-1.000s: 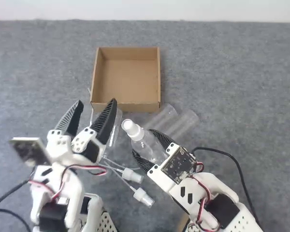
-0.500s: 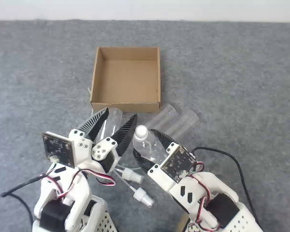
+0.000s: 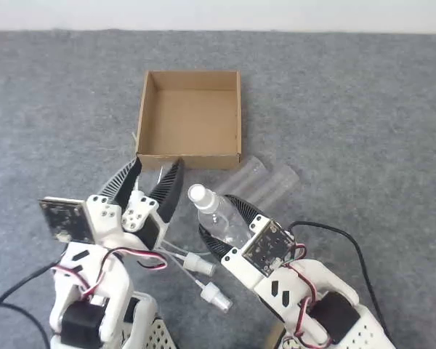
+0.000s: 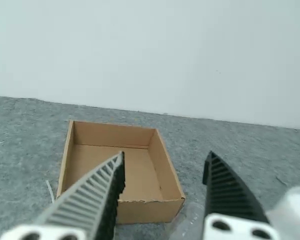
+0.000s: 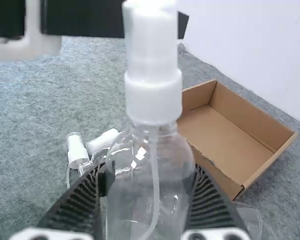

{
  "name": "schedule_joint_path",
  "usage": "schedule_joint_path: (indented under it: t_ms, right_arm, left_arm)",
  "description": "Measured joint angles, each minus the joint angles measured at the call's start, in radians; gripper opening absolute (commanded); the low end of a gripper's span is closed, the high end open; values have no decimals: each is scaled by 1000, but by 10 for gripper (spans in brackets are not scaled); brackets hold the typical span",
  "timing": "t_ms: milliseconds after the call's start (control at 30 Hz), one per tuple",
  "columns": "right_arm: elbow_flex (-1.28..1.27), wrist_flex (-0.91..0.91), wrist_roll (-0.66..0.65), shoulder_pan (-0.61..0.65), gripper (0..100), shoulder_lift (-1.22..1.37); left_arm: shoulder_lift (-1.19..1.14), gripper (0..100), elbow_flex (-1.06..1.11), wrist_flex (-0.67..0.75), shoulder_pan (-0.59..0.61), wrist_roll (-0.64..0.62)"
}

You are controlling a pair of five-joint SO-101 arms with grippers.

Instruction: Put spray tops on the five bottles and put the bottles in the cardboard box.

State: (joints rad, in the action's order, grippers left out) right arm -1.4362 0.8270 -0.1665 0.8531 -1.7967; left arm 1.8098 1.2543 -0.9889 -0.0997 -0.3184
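Down in the lower middle of the high view, the right gripper [image 3: 216,216] is clamped around the belly of a clear plastic bottle [image 3: 227,224], one black finger on each side. The bottle is tilted, neck pointing towards the upper left. A white spray top [image 3: 198,194] sits on that neck, and the right wrist view shows its thin tube running down inside the bottle.

Over to the lower left, the left gripper [image 3: 156,166] is spread wide with nothing between its ribbed black fingers. Its tips sit just below the front wall of the brown, square, open-topped cardboard box [image 3: 189,158], which lies in the upper middle of the frame.

On the grey carpet [image 3: 363,123], two loose white spray tops [image 3: 201,264] lie between the two arms near the bottom of the frame, close together. Two clear uncapped bottles [image 3: 269,178] lie on their sides, side by side, just below the box's lower right corner.
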Motion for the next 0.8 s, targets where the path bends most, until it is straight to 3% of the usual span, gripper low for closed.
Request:
schedule_joint_path:
  t_ms: [300,600,800]
  right_arm:
    - [0,0,0,0,23,0]
    - [0,0,0,3,23,0]
    - [-2,2,0,3,23,2]
  left_arm:
    - [0,233,0,0,-5,-5]
    - [0,232,-5,-74,-241,147]
    - [0,232,-8,-86,-273,167]
